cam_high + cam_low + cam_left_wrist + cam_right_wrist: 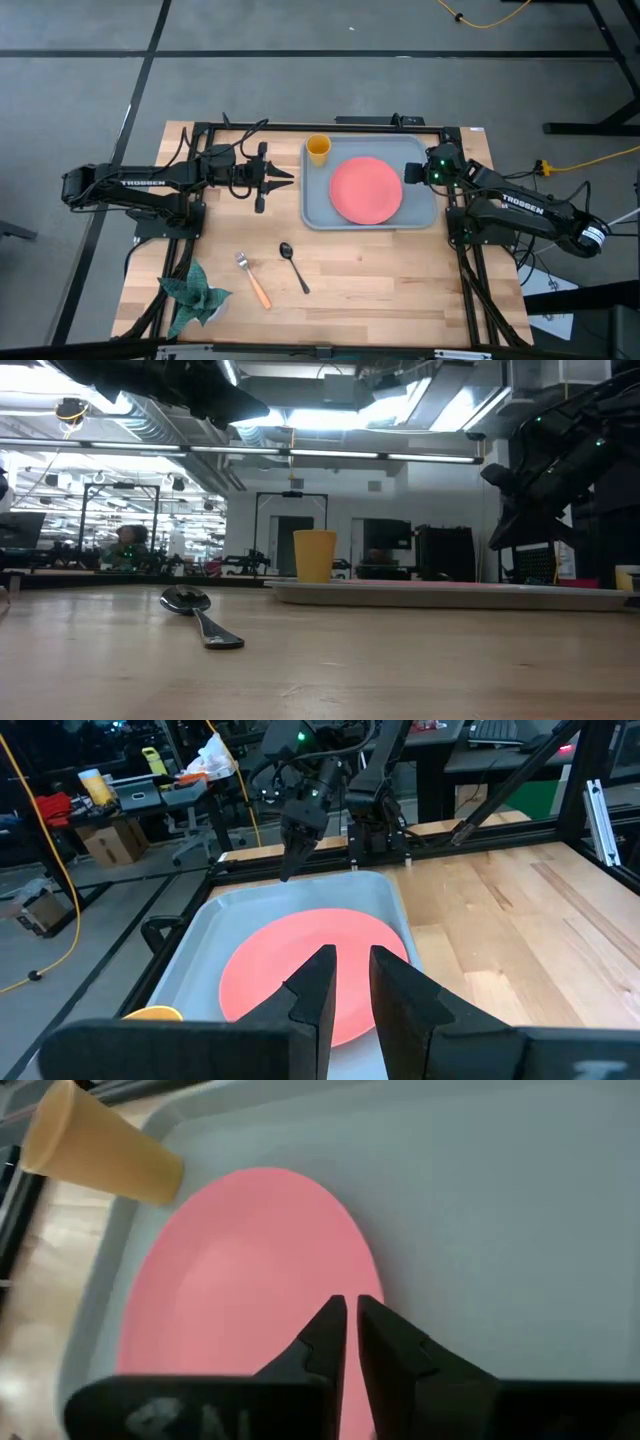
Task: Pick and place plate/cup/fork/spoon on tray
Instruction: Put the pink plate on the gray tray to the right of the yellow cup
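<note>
High view, tray [420, 215] holding plate [366, 189], cup [318, 150]

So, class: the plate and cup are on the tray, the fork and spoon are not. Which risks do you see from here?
1. The cup stands in the tray's corner beside the plate; a hand bringing cutlery could tip it.
2. The fork and spoon lie flat and thin on the table, so a grasp may slip.
3. The right hand hovers low at the plate's edge and could nudge it.
</note>
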Controlling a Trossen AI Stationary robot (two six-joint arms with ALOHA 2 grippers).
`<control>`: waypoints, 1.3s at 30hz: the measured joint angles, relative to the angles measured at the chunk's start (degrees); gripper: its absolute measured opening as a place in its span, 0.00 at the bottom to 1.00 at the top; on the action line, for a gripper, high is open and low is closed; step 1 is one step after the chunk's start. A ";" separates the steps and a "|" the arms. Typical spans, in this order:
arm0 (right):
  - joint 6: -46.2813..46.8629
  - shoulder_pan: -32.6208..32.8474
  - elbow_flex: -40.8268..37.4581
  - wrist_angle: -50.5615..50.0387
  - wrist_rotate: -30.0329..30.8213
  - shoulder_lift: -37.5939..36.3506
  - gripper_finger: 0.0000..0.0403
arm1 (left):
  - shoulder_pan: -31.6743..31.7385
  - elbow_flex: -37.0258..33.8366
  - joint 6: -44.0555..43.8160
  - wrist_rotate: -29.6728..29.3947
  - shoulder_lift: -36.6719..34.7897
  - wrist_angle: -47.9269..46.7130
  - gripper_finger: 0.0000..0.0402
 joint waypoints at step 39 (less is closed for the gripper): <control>-20.19 33.43 5.35 33.87 6.16 21.28 0.09 | -0.01 -0.02 -0.04 -3.84 0.00 0.41 0.15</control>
